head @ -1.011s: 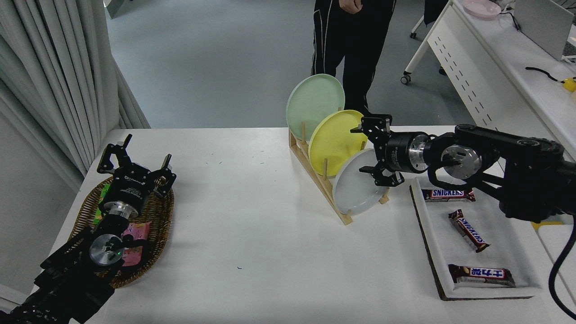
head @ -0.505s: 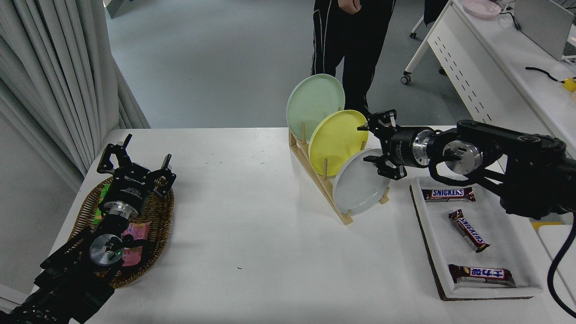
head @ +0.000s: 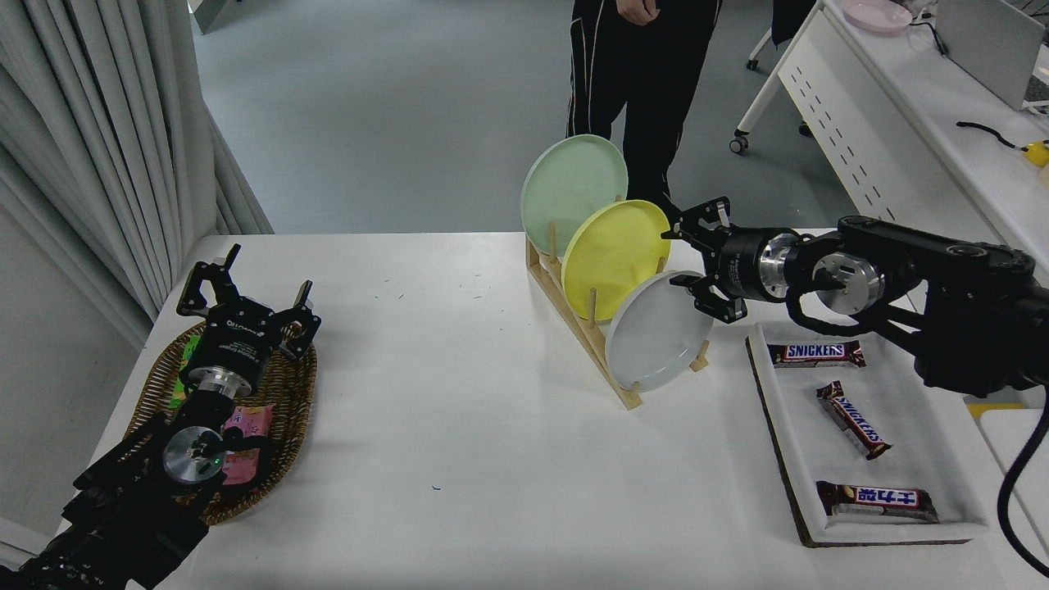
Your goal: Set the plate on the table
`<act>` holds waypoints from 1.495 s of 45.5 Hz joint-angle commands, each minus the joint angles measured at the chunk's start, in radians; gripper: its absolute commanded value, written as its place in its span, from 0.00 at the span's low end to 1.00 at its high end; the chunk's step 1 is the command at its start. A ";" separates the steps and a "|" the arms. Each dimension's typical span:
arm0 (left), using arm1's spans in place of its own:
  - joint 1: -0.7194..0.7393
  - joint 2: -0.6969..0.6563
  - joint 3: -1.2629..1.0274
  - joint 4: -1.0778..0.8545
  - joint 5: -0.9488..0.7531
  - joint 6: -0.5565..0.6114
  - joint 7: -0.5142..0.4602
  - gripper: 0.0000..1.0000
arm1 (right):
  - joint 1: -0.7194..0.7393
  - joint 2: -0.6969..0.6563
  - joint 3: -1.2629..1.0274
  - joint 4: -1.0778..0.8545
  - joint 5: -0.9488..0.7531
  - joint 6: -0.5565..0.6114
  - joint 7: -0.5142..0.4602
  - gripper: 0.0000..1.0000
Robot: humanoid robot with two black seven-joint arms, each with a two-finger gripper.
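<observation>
Grey-white plate [head: 658, 332] stands on edge in the nearest slot of the wooden dish rack [head: 583, 324], leaning back against the dowels so it cannot roll; yellow plate [head: 615, 258] fills the slot behind it, mint-green plate [head: 574, 192] the slot behind that. All three tilt the same way, hollow faces turned toward the camera and a little to the right. The plate's flat disc runs near upright; its axis points low across the bench [head: 459, 410], roughly along the rack's length.

Right claw [head: 697, 258] comes in from the right of the rack, just beside the plate's upper right rim, jaws about half open, one above and one at rim level. No grip yet; whether a fingertip touches the rim is not clear. Judged reason for the sideways approach: the rim is the only part free to pinch while the plate stands slotted.

Left claw [head: 246, 291] is parked well left of the rack, over the wicker basket [head: 283, 426], fingers splayed, empty.

Right of the rack, a tray [head: 770, 410] holds chocolate bars. A person [head: 639, 74] stands beyond the rack.
</observation>
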 commanded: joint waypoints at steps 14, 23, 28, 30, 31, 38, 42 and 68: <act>0.000 0.000 0.000 0.000 0.000 0.000 0.000 1.00 | 0.000 0.002 0.006 -0.002 0.004 0.011 -0.033 0.35; 0.000 0.000 0.000 0.000 0.000 0.000 0.000 1.00 | -0.002 0.002 0.006 -0.002 0.002 0.009 -0.033 0.30; 0.000 0.000 0.000 0.000 0.000 0.000 0.000 1.00 | -0.002 0.002 0.006 -0.002 0.004 0.008 -0.033 0.30; 0.000 0.000 0.000 0.000 0.000 0.000 0.000 1.00 | -0.003 0.003 0.006 -0.002 0.004 0.008 -0.033 0.28; 0.000 0.000 0.001 -0.001 0.000 0.000 0.000 1.00 | -0.003 0.003 0.006 -0.002 0.004 0.006 -0.033 0.28; 0.000 0.000 0.001 0.000 0.000 0.000 0.000 1.00 | -0.008 0.003 0.005 -0.002 0.001 0.003 -0.033 0.27; 0.000 0.000 0.000 0.000 0.000 0.000 0.000 1.00 | -0.008 0.003 0.005 -0.002 0.001 0.003 -0.033 0.27; 0.000 0.000 0.000 0.000 0.000 0.000 0.000 1.00 | -0.008 0.003 0.009 -0.002 0.009 0.009 -0.035 0.20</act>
